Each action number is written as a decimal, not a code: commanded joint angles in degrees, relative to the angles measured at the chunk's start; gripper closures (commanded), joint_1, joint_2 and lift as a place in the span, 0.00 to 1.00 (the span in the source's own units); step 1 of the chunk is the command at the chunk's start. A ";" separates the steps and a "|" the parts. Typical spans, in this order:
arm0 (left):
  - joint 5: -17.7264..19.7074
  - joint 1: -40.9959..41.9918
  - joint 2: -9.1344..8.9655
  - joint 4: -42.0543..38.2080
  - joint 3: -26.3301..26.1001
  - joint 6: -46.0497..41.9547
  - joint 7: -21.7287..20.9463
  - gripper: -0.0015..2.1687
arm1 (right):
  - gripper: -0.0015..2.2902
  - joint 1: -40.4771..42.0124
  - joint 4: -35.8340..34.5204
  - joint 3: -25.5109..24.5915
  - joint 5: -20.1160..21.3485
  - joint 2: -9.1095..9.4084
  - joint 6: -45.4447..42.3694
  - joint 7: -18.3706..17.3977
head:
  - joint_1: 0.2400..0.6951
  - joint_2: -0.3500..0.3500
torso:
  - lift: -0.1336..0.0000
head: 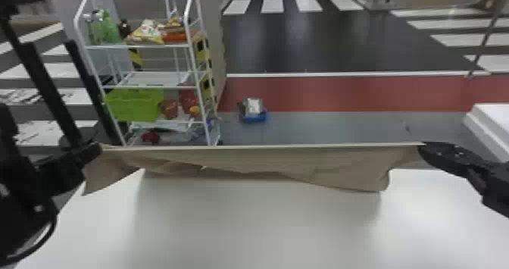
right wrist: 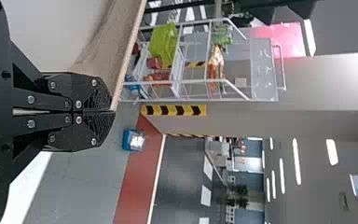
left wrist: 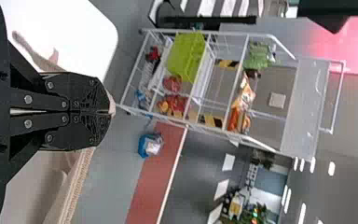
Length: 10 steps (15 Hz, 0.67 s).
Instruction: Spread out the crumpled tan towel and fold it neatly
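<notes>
The tan towel hangs stretched between both grippers above the far part of the white table, its top edge straight and taut, its lower edge uneven with loose folds. At its left upper corner my left gripper is shut on the cloth; my right gripper is shut on the right upper corner. In the left wrist view the left gripper pinches a bit of the towel at its tips. The right wrist view has the right gripper closed on the edge of the towel.
The white table lies below and in front of the towel. Beyond it, a white wire shelf with a green basket stands at the left. A blue container sits on the floor, and a white surface is at the right.
</notes>
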 commanded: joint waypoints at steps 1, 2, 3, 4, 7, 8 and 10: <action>-0.44 12.00 -2.17 -1.93 1.76 -9.70 -0.27 0.82 | 0.56 5.69 -2.16 3.13 1.25 0.14 -2.32 2.87 | 0.77 0.71 | 0.08; -0.52 16.30 -2.52 -1.14 2.20 -16.03 -0.45 0.82 | 0.56 7.27 -3.13 4.10 2.12 -0.04 -2.32 5.59 | 0.91 0.78 | 0.08; -0.08 19.11 -3.22 0.09 3.17 -20.42 -0.89 0.82 | 0.56 8.77 -4.10 4.89 3.88 -0.65 -2.32 8.49 | 0.97 0.82 | 0.08; 0.18 20.87 -3.57 1.06 4.14 -22.53 -2.12 0.82 | 0.56 9.47 -4.80 5.33 4.50 -1.44 -2.14 9.90 | 1.00 0.87 | 0.08; -0.08 25.79 -5.33 3.78 4.58 -31.50 -5.81 0.82 | 0.56 12.46 -5.15 6.21 8.10 -4.17 -2.32 16.23 | 1.00 1.00 | 0.08; -0.61 26.67 -5.86 5.01 4.49 -33.25 -7.13 0.82 | 0.56 13.95 -5.15 6.56 9.42 -5.31 -3.02 18.51 | 1.00 1.00 | 0.08; -0.96 27.29 -6.30 7.83 4.40 -36.24 -9.33 0.75 | 0.56 16.41 -5.15 7.09 11.70 -6.98 -5.84 22.12 | 1.00 1.00 | 0.08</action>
